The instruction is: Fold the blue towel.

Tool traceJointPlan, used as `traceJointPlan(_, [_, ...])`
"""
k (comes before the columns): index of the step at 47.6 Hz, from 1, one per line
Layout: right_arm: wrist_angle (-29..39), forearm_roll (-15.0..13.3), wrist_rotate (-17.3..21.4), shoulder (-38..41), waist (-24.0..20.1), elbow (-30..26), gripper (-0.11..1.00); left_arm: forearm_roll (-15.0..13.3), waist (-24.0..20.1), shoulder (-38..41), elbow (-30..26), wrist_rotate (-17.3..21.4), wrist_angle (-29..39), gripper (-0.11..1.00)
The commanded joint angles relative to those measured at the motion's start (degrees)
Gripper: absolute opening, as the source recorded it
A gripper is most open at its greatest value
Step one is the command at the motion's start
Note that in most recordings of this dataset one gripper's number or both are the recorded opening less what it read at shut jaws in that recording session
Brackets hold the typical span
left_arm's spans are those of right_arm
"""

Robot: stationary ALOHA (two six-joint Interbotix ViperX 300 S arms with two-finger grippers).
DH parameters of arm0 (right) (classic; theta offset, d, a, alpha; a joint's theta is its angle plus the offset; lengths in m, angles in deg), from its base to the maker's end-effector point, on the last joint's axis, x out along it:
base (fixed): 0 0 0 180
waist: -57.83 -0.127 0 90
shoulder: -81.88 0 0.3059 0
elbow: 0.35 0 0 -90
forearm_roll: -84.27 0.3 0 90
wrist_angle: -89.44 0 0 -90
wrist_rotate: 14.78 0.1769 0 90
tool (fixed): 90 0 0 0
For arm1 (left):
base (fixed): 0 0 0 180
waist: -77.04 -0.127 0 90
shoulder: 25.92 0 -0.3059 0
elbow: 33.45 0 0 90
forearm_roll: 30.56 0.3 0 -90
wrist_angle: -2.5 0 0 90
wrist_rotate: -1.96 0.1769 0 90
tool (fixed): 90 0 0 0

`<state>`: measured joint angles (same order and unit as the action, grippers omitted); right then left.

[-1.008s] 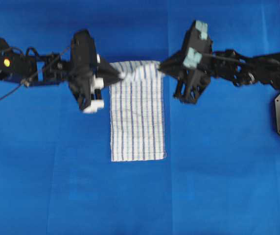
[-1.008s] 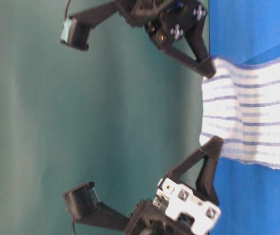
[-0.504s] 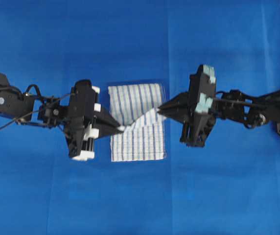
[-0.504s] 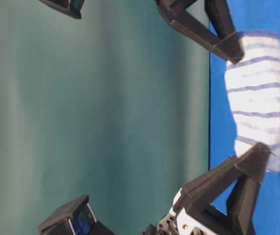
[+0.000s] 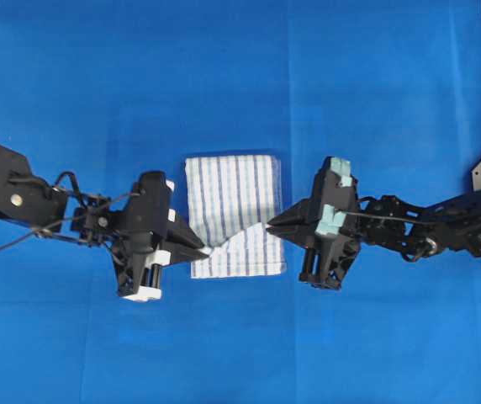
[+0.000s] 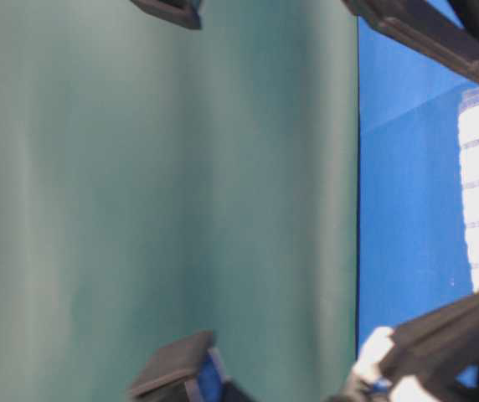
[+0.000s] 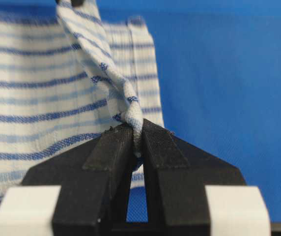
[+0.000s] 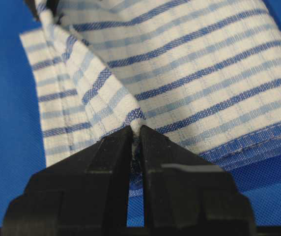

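Left gripper (image 5: 204,247) and right gripper (image 5: 271,227) each pinch a blue towel (image 5: 230,192) corner, probably aligning the fold's edges.

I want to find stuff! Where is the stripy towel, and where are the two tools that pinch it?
blue towel (image 5: 228,189), overhead view, on its flat striped top layer.
left tool (image 5: 205,247), overhead view, at its tips pinching the towel's corner.
right tool (image 5: 271,225), overhead view, at its tips pinching the other corner.

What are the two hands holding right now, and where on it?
Both hold the blue towel: the left hand pinches one corner of its folded-over edge, the right hand pinches the opposite corner.
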<state>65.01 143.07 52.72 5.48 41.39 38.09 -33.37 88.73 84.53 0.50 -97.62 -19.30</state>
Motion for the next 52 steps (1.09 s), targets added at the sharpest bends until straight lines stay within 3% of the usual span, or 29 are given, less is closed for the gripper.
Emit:
traceJointPlan(1, [0.2,0.2,-0.1,-0.2,-0.4,-1.4,0.3,-0.2,0.5,0.4,-1.4,-1.1,-0.7,0.03])
traceJointPlan(13, [2.1,0.9,-0.1,0.5,-1.6,-2.2,0.3,-0.2,1.2,0.8,-1.0,-2.5,-0.7,0.08])
traceJointPlan(16, [2.1,1.1,-0.1,0.5,-1.6,-2.2,0.31,-0.1,1.2,0.7,-1.0,-2.5,-0.5,0.2])
traceJointPlan(21, [2.1,1.1,-0.3,-0.1,-1.6,-2.1,0.32,-0.2,1.2,-0.4,-0.9,-2.2,0.6,0.52])
traceJointPlan(28, [1.8,0.6,-1.8,-3.9,-1.6,-0.9,0.73,0.1,0.8,-4.9,-0.8,-1.5,4.7,0.88])
traceJointPlan(33, [1.2,0.5,-4.4,-7.8,-1.4,0.7,0.95,0.4,0.3,-10.3,-0.4,-1.1,9.8,0.84])
traceJointPlan(40, [0.8,0.5,-8.3,-14.6,-0.1,3.7,0.88,0.4,-0.8,-17.1,1.7,1.2,13.6,0.81])
traceJointPlan(52, [0.9,0.6,-14.0,-28.3,4.1,12.6,0.89,0.4,-4.1,-26.5,9.8,3.8,12.7,0.8])
